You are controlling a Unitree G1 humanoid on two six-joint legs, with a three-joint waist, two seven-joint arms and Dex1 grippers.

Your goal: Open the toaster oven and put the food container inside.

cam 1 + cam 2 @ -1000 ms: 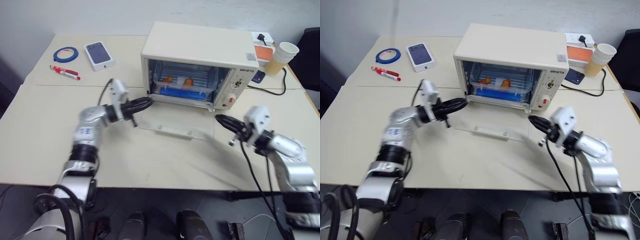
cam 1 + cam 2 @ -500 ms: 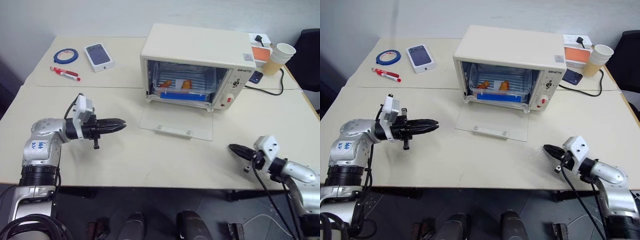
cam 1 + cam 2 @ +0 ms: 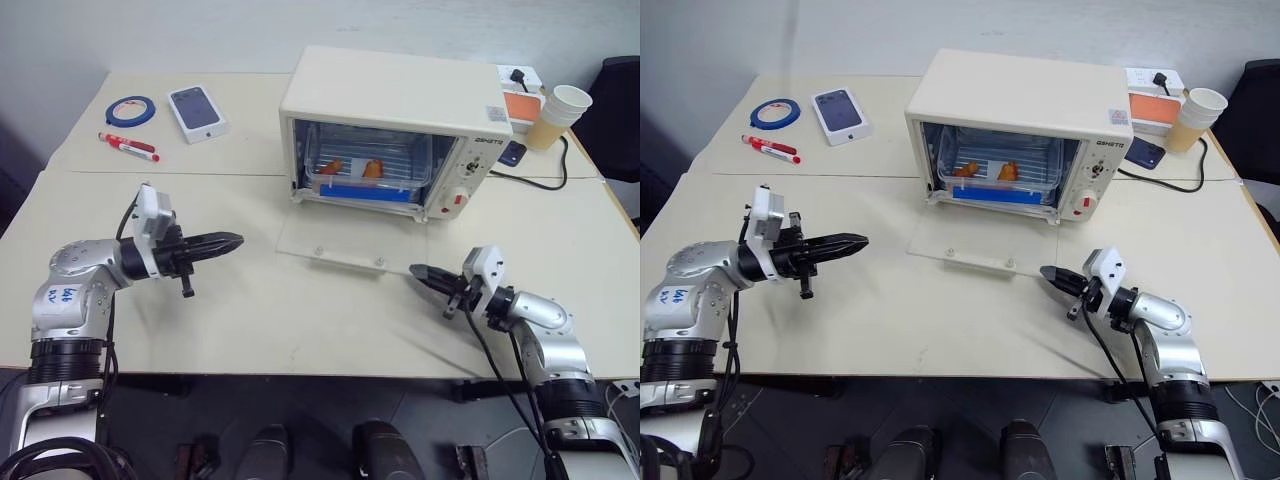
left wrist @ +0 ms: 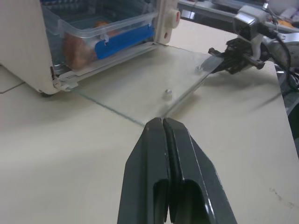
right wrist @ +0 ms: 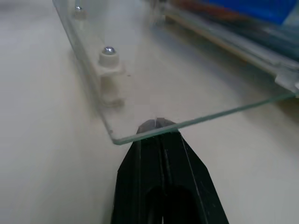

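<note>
With its glass door (image 3: 350, 242) folded flat onto the counter (image 3: 300, 320), the toaster oven (image 3: 400, 130) already holds the food container (image 3: 365, 172) on its wire rack. Both claws are pinched shut and empty: the left claw (image 3: 235, 240) hangs well clear, the right claw (image 3: 416, 271) noses the door's near corner. Closing would call for a lift from under that edge, kept slow and square.

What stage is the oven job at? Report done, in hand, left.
Done: the toaster oven stands open, its glass door folded flat on the table, and the food container sits on the rack inside. In hand: nothing; both end effectors, left and right, are shut and empty. Left: lifting the glass door and closing it.
</note>
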